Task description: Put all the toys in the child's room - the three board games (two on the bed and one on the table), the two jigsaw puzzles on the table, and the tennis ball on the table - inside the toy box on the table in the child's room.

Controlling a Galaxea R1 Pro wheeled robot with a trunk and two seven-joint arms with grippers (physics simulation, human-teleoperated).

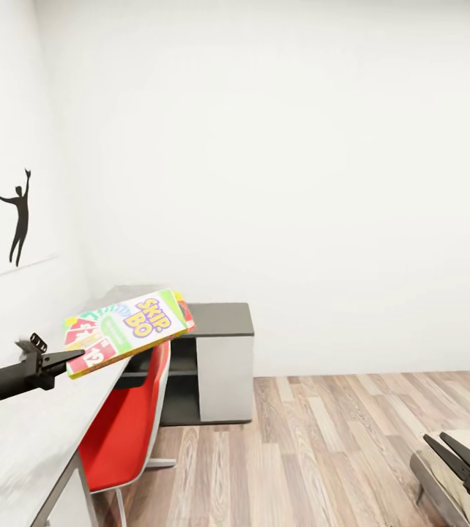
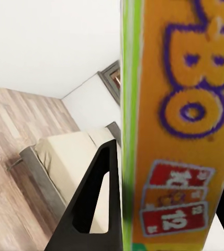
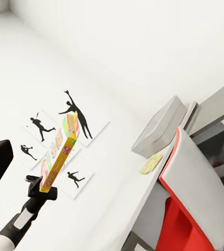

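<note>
Holding the SKIP-BO board game (image 1: pixel 127 331) aloft in my left end effector (image 1: pixel 72 359).
Its fingers are clamped on the box's edge above the white desk (image 1: pixel 23 439); my right end effector (image 1: pixel 451 450) hangs spread apart over the bed (image 1: pixel 458 476).

White walls (image 1: pixel 301 146), plank floor (image 1: pixel 323 454), red chair (image 1: pixel 125 432).

Black arms end in slim, pointed black tools (image 1: pixel 65 359) (matte finish).
</note>
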